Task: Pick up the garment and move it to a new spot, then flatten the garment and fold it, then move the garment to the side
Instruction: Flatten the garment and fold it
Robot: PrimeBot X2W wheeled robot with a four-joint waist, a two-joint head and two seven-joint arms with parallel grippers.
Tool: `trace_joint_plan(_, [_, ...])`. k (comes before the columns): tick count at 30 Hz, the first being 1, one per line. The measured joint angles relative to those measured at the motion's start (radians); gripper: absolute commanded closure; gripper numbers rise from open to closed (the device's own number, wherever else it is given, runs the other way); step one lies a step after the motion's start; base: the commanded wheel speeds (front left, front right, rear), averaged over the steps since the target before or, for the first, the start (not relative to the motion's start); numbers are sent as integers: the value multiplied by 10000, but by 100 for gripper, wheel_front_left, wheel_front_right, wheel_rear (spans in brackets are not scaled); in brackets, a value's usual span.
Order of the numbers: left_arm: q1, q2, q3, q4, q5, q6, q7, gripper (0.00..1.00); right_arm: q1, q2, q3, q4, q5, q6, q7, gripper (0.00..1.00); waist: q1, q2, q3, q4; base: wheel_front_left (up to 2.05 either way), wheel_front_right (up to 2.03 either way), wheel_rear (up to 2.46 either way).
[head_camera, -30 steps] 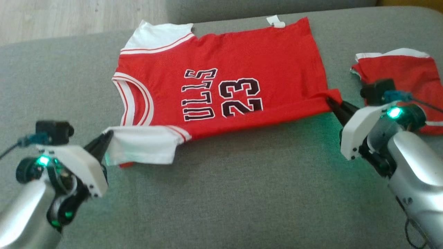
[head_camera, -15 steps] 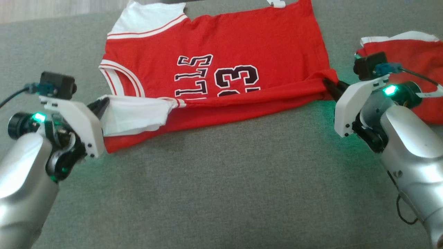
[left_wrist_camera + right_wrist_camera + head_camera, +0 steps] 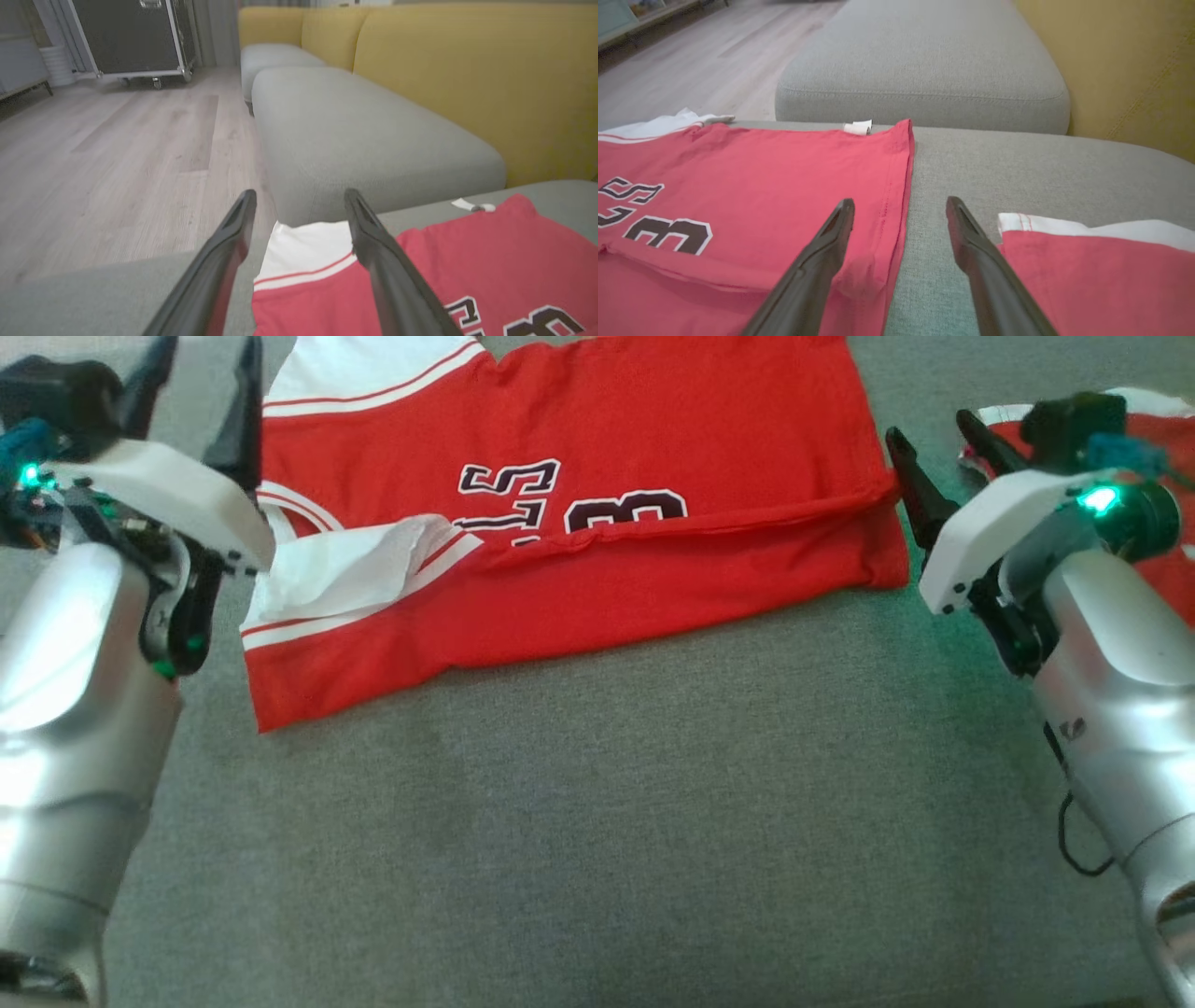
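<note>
Head view: the red garment point(image 3: 597, 551) lies across the upper middle on the cushion point(image 3: 597, 821), one long edge folded over its number, left gripper point(image 3: 207, 355) at upper left and right gripper point(image 3: 926, 427) at upper right both spread and empty, so further folding and moving aside seem left

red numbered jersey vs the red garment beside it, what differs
The red jersey with black print shows letters and a number; the red white-trimmed garment shows none. The jersey lies central, near edge folded over; the garment lies apart at the right. Both are red with white trim.
</note>
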Motion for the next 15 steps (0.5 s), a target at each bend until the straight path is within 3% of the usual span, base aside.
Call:
trace_joint_plan(5, [-20, -328, 150, 727, 230, -75, -2000, 0, 73, 144, -182, 311, -148, 0, -1476, 0, -1, 0, -286, 25, 0, 0, 0])
trace_joint_plan(9, [208, -462, 523, 587, 380, 44, -2775, 0, 198, 125, -623, -4, -443, 0, -2057, 0, -2, 0, -639, 34, 0, 0, 0])
trace_joint_plan(15, [1954, -686, 2027, -2151, 1647, 639, -2874, 0, 1648, 167, -2997, -3007, -1793, 0, -2115, 0, -3, 0, -1163, 44, 0, 0, 0])
